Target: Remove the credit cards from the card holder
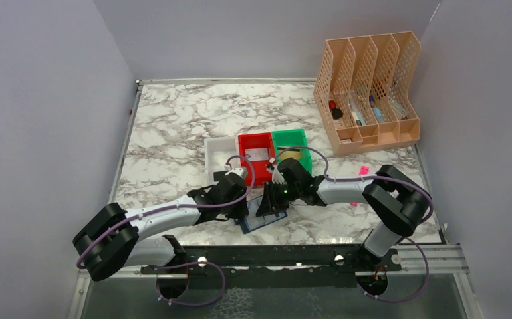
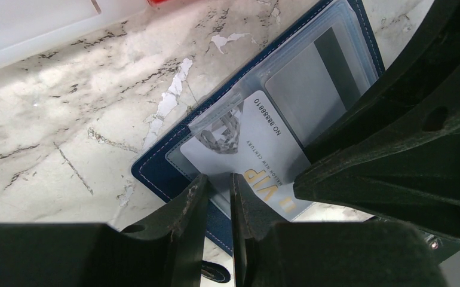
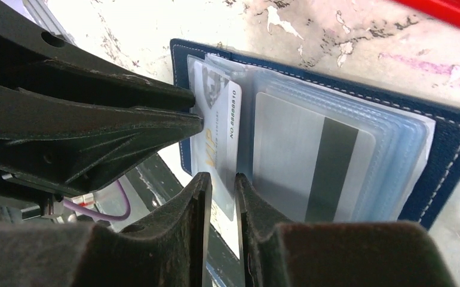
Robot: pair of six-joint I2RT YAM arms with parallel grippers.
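Observation:
The navy card holder (image 1: 261,220) lies open near the table's front edge, its clear sleeves up (image 2: 156,173) (image 3: 448,137). A silvery-grey credit card (image 2: 257,149) (image 3: 221,137) with gold lettering sticks halfway out of the end sleeve. A second grey card with a dark stripe (image 2: 311,84) (image 3: 299,155) sits inside a sleeve. My left gripper (image 1: 243,211) (image 2: 218,182) (image 3: 196,112) is partly open at the holder's edge beside that card. My right gripper (image 1: 271,203) (image 3: 218,179) (image 2: 302,170) is open by a narrow gap, the protruding card's end between its fingers.
White (image 1: 217,156), red (image 1: 255,153) and green (image 1: 290,146) bins stand just behind the grippers. A peach file organiser (image 1: 366,90) is at the back right. A small pink stick (image 1: 364,171) lies right of the bins. The black base rail (image 1: 293,256) runs close in front.

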